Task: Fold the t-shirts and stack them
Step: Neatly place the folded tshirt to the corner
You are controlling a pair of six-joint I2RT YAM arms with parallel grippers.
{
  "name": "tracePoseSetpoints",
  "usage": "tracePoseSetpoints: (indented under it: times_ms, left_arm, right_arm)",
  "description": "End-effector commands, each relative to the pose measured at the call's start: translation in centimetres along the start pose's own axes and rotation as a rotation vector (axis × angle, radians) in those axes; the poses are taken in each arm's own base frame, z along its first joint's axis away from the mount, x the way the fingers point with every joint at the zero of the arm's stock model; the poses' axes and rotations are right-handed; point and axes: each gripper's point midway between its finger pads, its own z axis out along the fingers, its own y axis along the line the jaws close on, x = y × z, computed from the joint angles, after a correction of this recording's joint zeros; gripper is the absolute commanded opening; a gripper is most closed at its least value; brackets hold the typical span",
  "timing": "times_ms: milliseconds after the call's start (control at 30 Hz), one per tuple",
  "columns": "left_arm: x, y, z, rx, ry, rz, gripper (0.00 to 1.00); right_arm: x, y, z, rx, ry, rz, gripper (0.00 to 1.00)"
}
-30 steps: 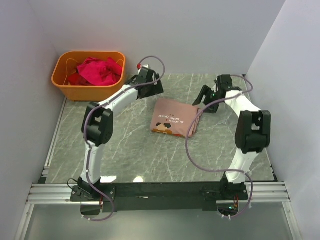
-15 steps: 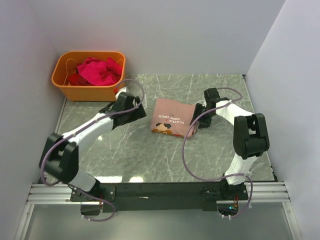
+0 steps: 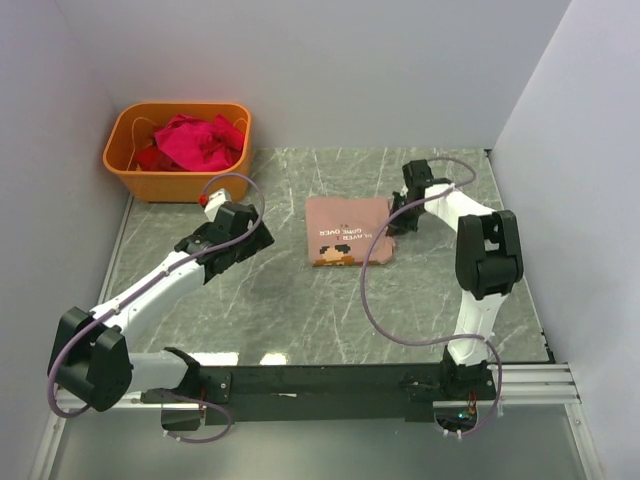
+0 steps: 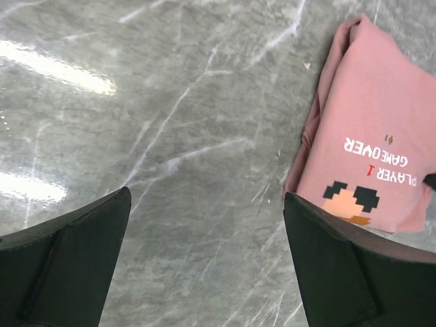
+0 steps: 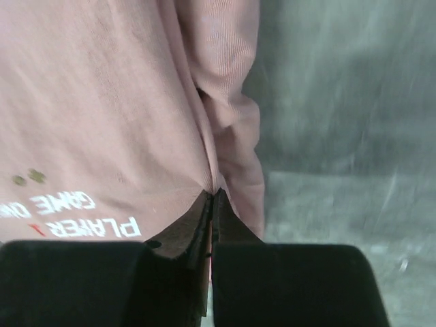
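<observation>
A dusty pink t-shirt (image 3: 345,232) with a pixel print and "PLAYER 1 GAME OVER" text lies folded at the middle of the table. My right gripper (image 3: 394,224) is at its right edge, shut on a pinch of the pink cloth (image 5: 102,102), which puckers at the fingertips of that gripper (image 5: 213,195). My left gripper (image 3: 260,238) hangs open over bare table to the left of the shirt (image 4: 375,136), with nothing between the jaws of this gripper (image 4: 206,197). Magenta t-shirts (image 3: 195,140) lie crumpled in the tub.
The orange plastic tub (image 3: 125,165) stands at the far left corner. White walls close in the back and both sides. The grey marble tabletop (image 3: 290,300) runs to the metal rail by the arm bases.
My right gripper has moved onto the pink shirt's right edge and shut on it; the shirt has turned slightly. The left arm has drawn back toward the near left, still open.
</observation>
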Motion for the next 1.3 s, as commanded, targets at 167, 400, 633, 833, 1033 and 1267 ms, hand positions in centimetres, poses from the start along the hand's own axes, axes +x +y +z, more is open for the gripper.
tracePoseSetpoints:
  times_ms: [167, 400, 633, 833, 1033, 1267]
  left_arm:
    - [-0.8, 1.0, -0.1, -0.058, -0.046, -0.017, 1.0]
    - [-1.2, 1.4, 0.1, -0.101, -0.06, -0.004, 0.99]
    - [-2.0, 0.4, 0.0, -0.083, -0.07, -0.004, 0.99]
    - [-2.8, 0.1, 0.2, -0.112, -0.079, -0.007, 0.99]
    - [-3.5, -0.5, 0.1, -0.116, -0.086, -0.012, 0.99]
    - [-4.0, -0.9, 0.1, -0.128, -0.089, -0.02, 0.99]
  right_arm:
    - [-8.8, 1.3, 0.7, 0.043, -0.15, -0.066, 0.0]
    - [-15.2, -4.1, 0.4, 0.25, -0.224, -0.041, 0.0]
    - [-21.8, -12.1, -1.7, 0.327, -0.36, 0.109, 0.0]
    - [-26.0, -18.7, -3.0, 0.366, -0.494, 0.245, 0.0]
    - [-28.6, -22.0, -5.0, 0.272, -0.583, 0.376, 0.0]
    - [-28.4, -23.7, -5.9, 0.318, -0.603, 0.403, 0.0]
